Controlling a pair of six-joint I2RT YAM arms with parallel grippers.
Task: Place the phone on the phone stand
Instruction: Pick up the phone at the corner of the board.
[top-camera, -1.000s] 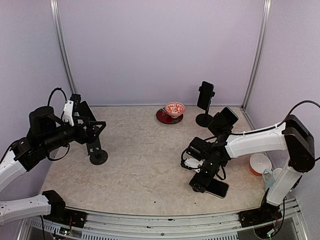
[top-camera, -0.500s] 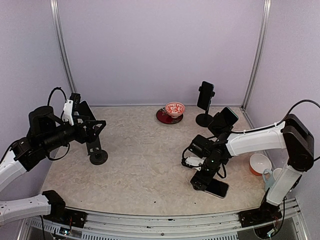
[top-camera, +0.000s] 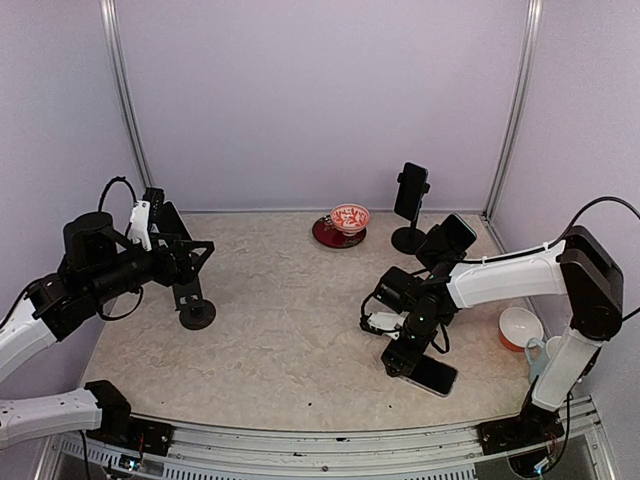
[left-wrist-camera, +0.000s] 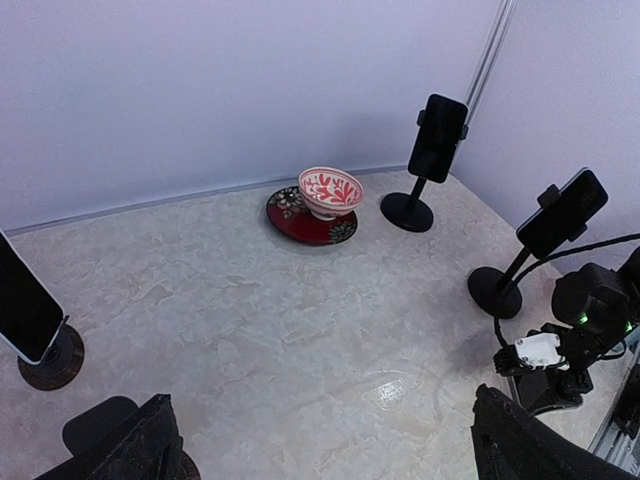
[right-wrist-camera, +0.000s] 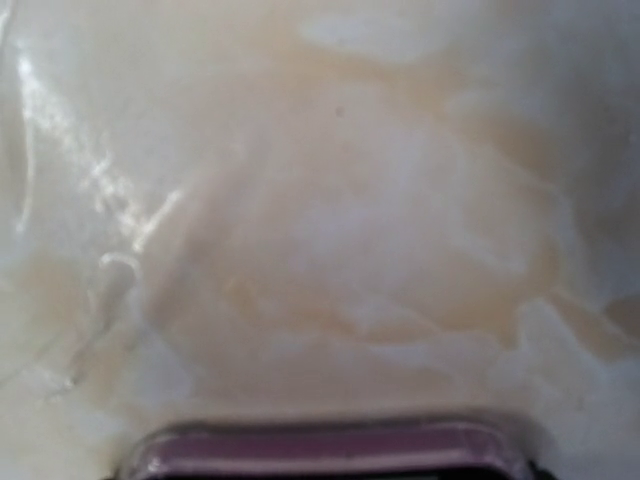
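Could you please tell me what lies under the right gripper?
A phone lies flat on the table under the right gripper. Its right end shows; the gripper covers the rest and has closed on the phone.

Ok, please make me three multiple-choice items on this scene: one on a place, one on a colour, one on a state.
1. Where is the flat phone?
A) on a plate
B) on the table, at the right gripper
C) on a stand
2. What colour is the bowl?
A) red and white
B) blue
C) green
3. The left gripper is:
A) shut on a phone
B) shut on a cup
C) open, empty
Key: B, it lies by that gripper's tips; A, its pattern shows it; C, jaws wide, nothing between.
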